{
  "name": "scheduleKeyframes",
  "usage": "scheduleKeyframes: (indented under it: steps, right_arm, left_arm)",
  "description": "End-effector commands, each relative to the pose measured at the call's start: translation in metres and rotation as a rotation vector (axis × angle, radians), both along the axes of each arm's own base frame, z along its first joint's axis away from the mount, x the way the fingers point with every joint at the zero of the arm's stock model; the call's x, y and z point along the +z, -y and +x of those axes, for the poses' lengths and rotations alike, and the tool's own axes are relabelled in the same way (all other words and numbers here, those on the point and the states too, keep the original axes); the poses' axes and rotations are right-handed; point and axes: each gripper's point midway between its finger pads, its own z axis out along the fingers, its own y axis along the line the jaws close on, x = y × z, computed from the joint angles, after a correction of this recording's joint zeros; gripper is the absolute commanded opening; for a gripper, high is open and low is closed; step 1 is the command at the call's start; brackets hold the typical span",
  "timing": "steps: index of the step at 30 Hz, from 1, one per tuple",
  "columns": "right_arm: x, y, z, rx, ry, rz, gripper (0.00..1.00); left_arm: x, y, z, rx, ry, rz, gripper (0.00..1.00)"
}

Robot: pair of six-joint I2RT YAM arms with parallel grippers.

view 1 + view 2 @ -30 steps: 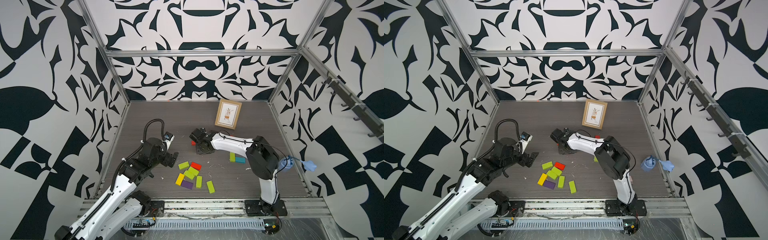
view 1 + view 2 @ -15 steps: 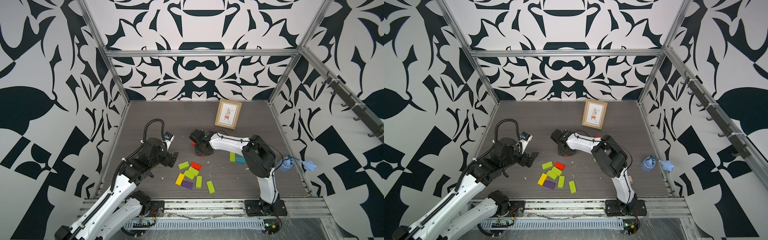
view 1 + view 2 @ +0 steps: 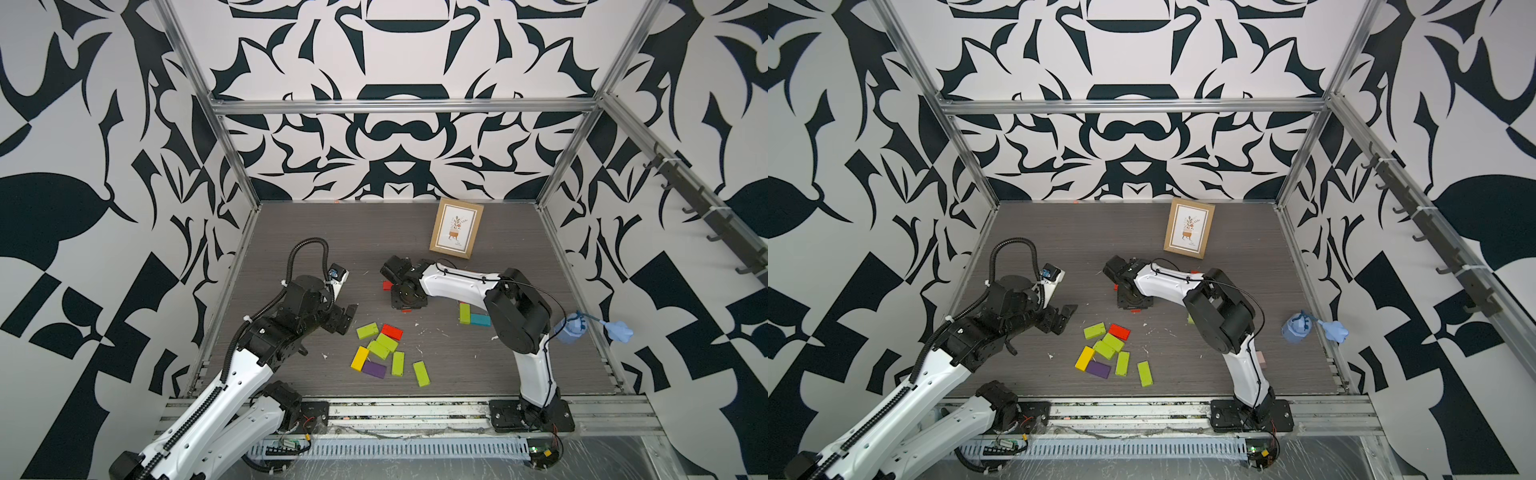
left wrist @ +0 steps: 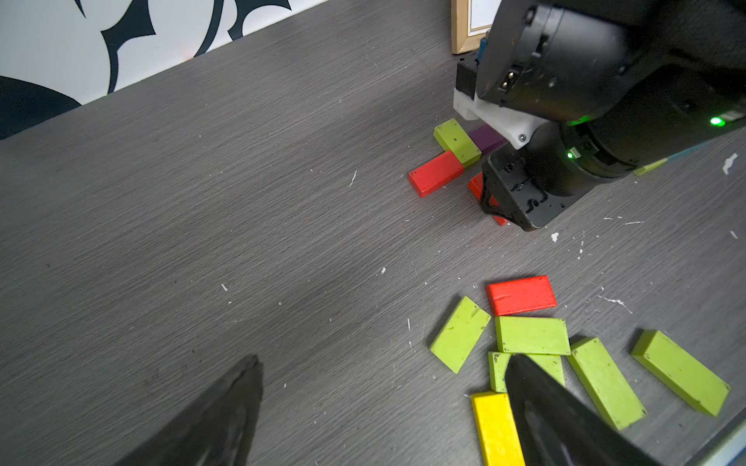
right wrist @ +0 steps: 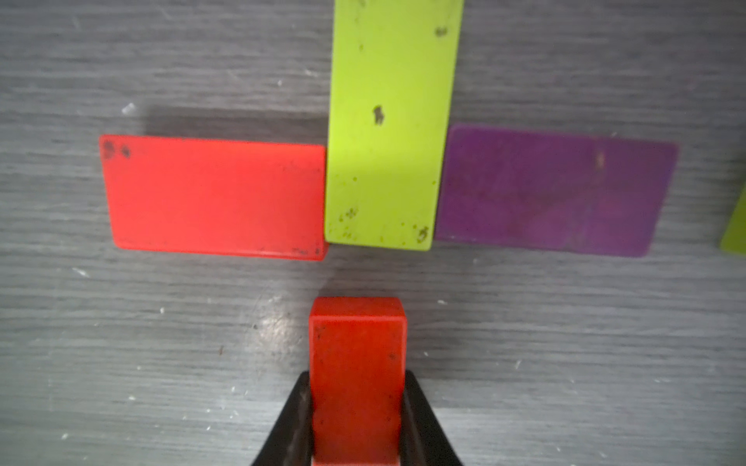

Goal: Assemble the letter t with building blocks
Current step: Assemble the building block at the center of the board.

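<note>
On the table lie three building blocks joined as a cross: a red block (image 5: 214,195), a lime green block (image 5: 387,121) and a purple block (image 5: 553,189). My right gripper (image 5: 357,407) is shut on another red block (image 5: 357,355), held flat just short of the lime green block's end, with a small gap between them. In a top view the right gripper (image 3: 405,305) points down at mid-table. My left gripper (image 4: 379,407) hangs open and empty beside a loose pile of lime green, red, yellow and purple blocks (image 3: 380,347).
A lime green block (image 3: 464,312) and a teal block (image 3: 481,319) lie by the right arm's elbow. A framed picture (image 3: 456,228) leans at the back. A blue object (image 3: 573,328) sits at the right edge, with a pale pink adapter (image 3: 1261,359) nearby.
The right arm's elbow has swung slightly left, while its gripper stays over the placed blocks with the red block. The left arm has not moved.
</note>
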Motion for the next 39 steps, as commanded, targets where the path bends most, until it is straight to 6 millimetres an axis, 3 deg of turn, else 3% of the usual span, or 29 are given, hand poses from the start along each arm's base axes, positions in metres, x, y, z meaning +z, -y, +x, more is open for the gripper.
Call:
scheduleKeyframes:
  steps: [1, 39]
  right_arm:
    - [0.002, 0.004, 0.006, -0.028, 0.001, -0.016, 0.10]
    - [-0.002, 0.013, 0.017, -0.042, 0.006, -0.058, 0.14]
  left_arm:
    - [0.000, -0.002, 0.000, 0.014, 0.003, -0.003, 0.98]
    - [-0.001, -0.004, 0.001, 0.019, 0.007, 0.006, 0.98]
